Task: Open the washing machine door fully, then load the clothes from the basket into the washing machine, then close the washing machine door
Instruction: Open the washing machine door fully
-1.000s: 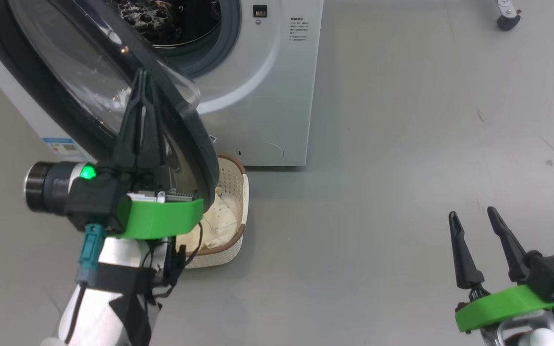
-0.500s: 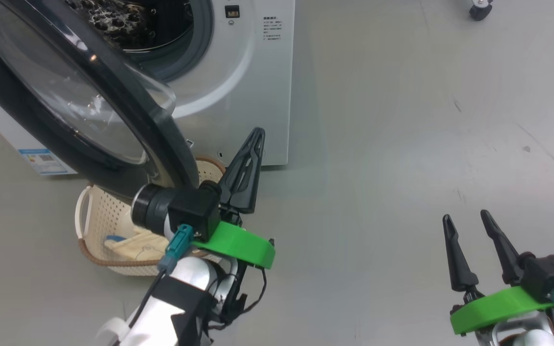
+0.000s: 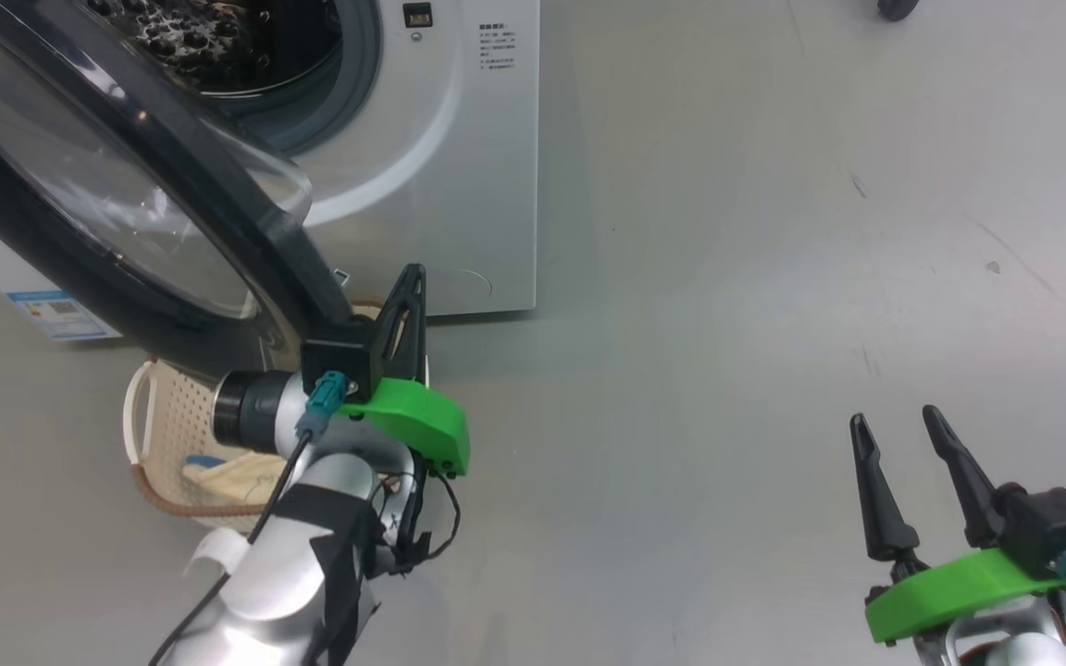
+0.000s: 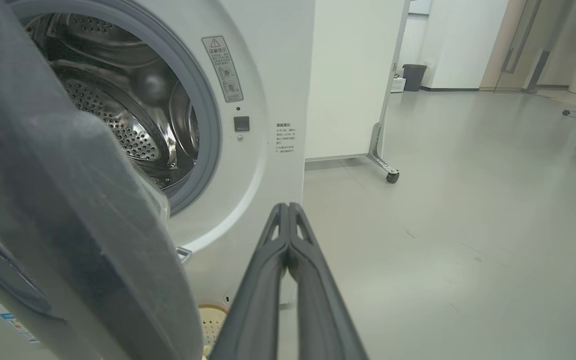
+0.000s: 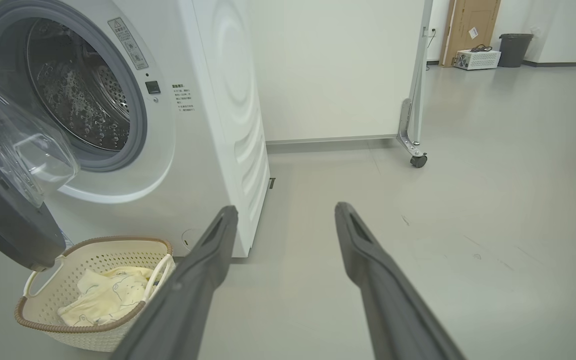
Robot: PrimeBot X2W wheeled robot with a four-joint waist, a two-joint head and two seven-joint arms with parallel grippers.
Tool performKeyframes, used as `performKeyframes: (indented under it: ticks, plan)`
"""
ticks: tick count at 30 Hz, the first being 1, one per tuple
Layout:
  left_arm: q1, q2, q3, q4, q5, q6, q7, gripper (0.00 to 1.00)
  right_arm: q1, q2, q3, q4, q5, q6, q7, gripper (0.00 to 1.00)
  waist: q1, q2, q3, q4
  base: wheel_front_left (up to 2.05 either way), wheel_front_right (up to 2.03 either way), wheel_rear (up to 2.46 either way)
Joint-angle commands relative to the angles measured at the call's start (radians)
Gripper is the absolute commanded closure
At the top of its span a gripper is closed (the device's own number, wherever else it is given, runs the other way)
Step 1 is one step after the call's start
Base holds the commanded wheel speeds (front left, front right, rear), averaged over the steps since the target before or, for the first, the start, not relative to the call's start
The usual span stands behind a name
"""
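Now that the left end effector [image 3: 415, 277] has come off the door [image 3: 80, 176] and hangs shut and empty before the washer [image 3: 459, 185], the door stands swung wide, so opening looks done and loading comes next. The basket [image 3: 158, 416] of clothes [image 3: 228, 476] sits at the washer's foot, under the door. The right end effector [image 3: 894, 418] waits spread and empty, well off the washer.

Bright even light, glare on the washing machine door [image 3: 107, 194].
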Motion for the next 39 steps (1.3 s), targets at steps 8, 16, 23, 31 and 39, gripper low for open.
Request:
performKeyframes:
  ticks: [8, 16, 23, 31, 39]
  plan:
    - [-0.085, 0.009, 0.074, 0.080, -0.028, 0.012, -0.039, 1.00, -0.047, -0.008, 0.020, -0.016, 0.008, 0.004, 0.012, 0.00, 0.0000, 0.0000, -0.004, 0.001, 0.00, 0.00, 0.00]
    - [-0.103, 0.016, 0.096, 0.132, -0.036, 0.008, -0.055, 1.00, -0.053, -0.008, 0.019, -0.016, 0.006, 0.004, 0.014, 0.00, 0.0000, 0.0000, 0.001, 0.013, 0.00, 0.00, 0.00]
    - [-0.098, 0.021, 0.096, 0.129, -0.021, 0.008, -0.062, 1.00, -0.052, -0.008, 0.014, -0.011, 0.012, 0.004, 0.013, 0.00, 0.0000, 0.0000, 0.004, 0.026, 0.00, 0.00, 0.00]
    - [-0.059, 0.042, 0.094, 0.101, -0.009, 0.013, -0.063, 1.00, -0.053, -0.008, 0.006, -0.010, 0.011, 0.004, 0.016, 0.00, 0.0000, 0.0000, 0.006, 0.059, 0.00, 0.00, 0.00]
    - [-0.018, 0.067, 0.083, 0.035, 0.008, 0.031, -0.063, 1.00, -0.057, -0.008, 0.008, -0.013, 0.011, 0.004, 0.021, 0.00, 0.0000, 0.0000, 0.011, 0.102, 0.00, 0.00, 0.00]
